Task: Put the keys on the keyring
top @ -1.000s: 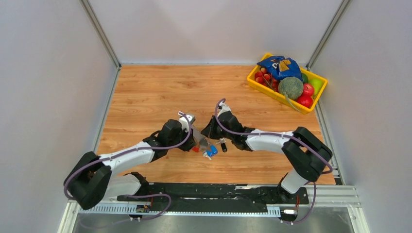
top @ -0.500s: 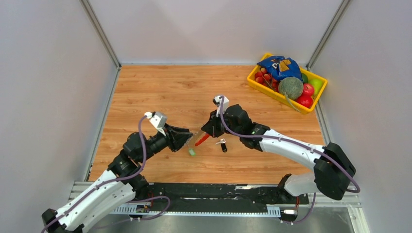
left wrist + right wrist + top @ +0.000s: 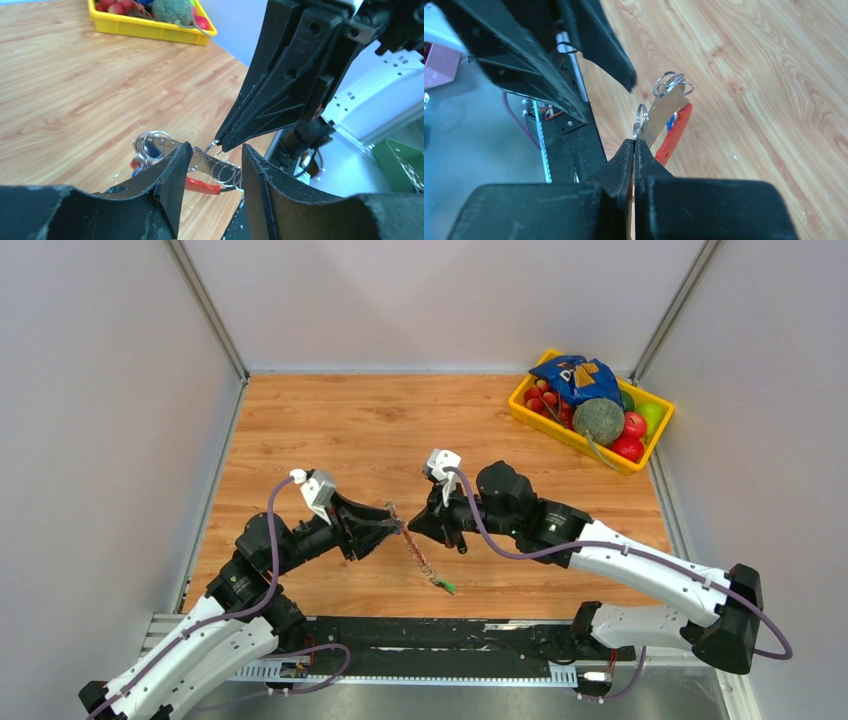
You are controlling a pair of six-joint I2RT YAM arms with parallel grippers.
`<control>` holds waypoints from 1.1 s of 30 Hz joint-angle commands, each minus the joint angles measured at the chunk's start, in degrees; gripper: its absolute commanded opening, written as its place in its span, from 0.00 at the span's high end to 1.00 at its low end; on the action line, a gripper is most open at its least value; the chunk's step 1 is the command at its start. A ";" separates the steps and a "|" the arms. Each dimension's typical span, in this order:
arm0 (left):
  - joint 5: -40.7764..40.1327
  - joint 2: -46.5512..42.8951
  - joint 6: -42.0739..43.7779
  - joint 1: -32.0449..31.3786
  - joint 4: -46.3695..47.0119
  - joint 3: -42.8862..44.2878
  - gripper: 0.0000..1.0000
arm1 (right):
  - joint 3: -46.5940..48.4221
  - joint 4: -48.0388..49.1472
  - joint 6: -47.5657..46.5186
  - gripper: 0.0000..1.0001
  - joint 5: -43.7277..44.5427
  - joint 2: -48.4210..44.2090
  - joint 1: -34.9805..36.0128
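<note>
Left hand [image 3: 212, 161] opened, now apart beside keyring [image 3: 663, 111] | right hand [image 3: 634, 143] clamped on it

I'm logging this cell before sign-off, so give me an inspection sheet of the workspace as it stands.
Surface: wooden table, no spills seen.
Job's things: keyring pinched at a ring, its strap trailing to the green tip; blue key shows just behind the strap; small dark item by the right arm, possibly the black key, too small to confirm.
Clutter: yellow bin of fruit with a blue bag, far right corner.
Grippers: left gripper open, fingers either side of the rings; right gripper shut on the keyring.
Cables: purple cables run along both arms.
Surroundings: grey walls; metal rail at the near edge.
</note>
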 commanded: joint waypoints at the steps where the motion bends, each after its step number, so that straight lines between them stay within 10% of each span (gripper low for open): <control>1: 7.79 0.63 -0.10 -0.14 -0.41 2.88 0.48 | 5.56 -4.22 -5.31 1.00 -0.29 -2.00 2.94; 33: 18.96 0.14 -0.61 -0.14 1.49 3.60 0.59 | 15.88 -14.18 -8.55 1.00 -2.31 1.13 8.73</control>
